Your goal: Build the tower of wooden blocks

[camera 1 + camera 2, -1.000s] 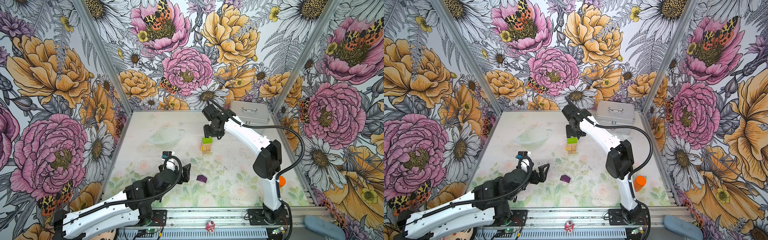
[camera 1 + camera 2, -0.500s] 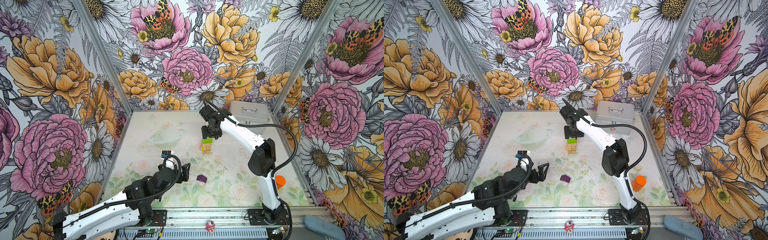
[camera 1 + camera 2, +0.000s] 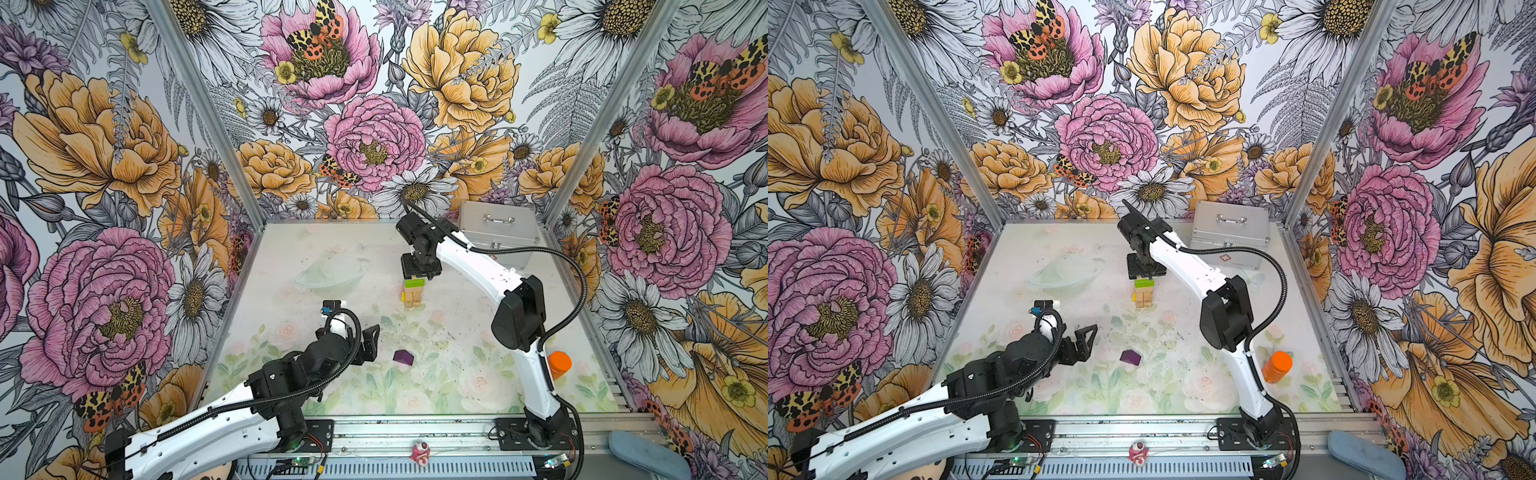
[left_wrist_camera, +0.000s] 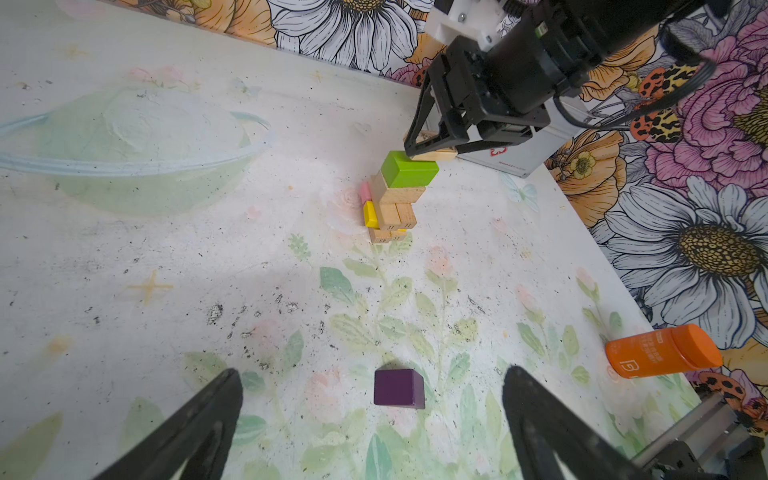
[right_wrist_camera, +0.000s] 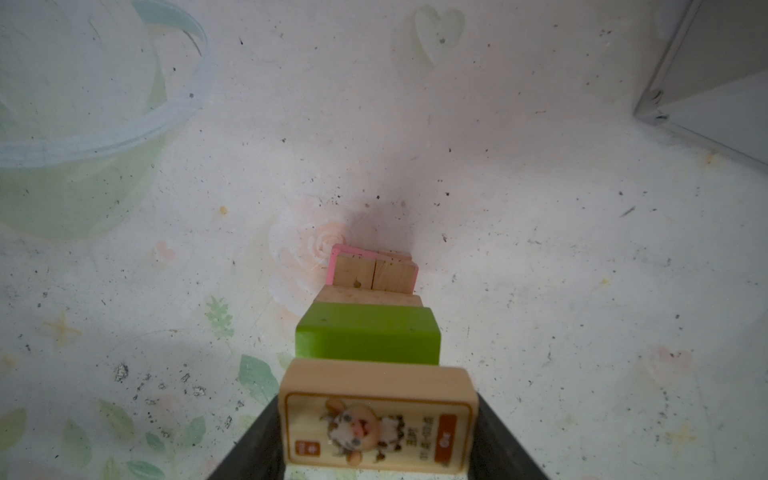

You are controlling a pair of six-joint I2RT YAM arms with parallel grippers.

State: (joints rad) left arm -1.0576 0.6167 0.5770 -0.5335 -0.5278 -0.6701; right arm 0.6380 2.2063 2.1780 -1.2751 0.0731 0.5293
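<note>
The tower point(image 3: 414, 291) point(image 3: 1144, 293) stands mid-table: tan wood blocks with a yellow and a pink one low down and a lime-green block point(image 5: 368, 334) point(image 4: 409, 169) on top. My right gripper point(image 3: 419, 272) point(image 3: 1146, 271) point(image 5: 376, 415) hangs right over it, shut on a tan plank point(image 5: 376, 424) point(image 4: 436, 154) with an animal picture. The plank sits just above the green block; contact cannot be told. A dark purple block point(image 3: 403, 357) point(image 3: 1130, 358) point(image 4: 399, 388) lies alone on the table. My left gripper point(image 3: 370, 340) point(image 3: 1086, 340) point(image 4: 372, 374) is open just short of it.
A faded ringed planet is printed on the table left of the tower. A silver metal case point(image 3: 498, 237) stands at the back right. An orange bottle point(image 3: 559, 363) stands by the right arm's base. A small pink figure point(image 3: 419, 451) sits on the front rail.
The right arm's elbow has swung left and the gripper has shifted slightly above the tower, still holding the plank. The left arm and the purple block have not moved.
</note>
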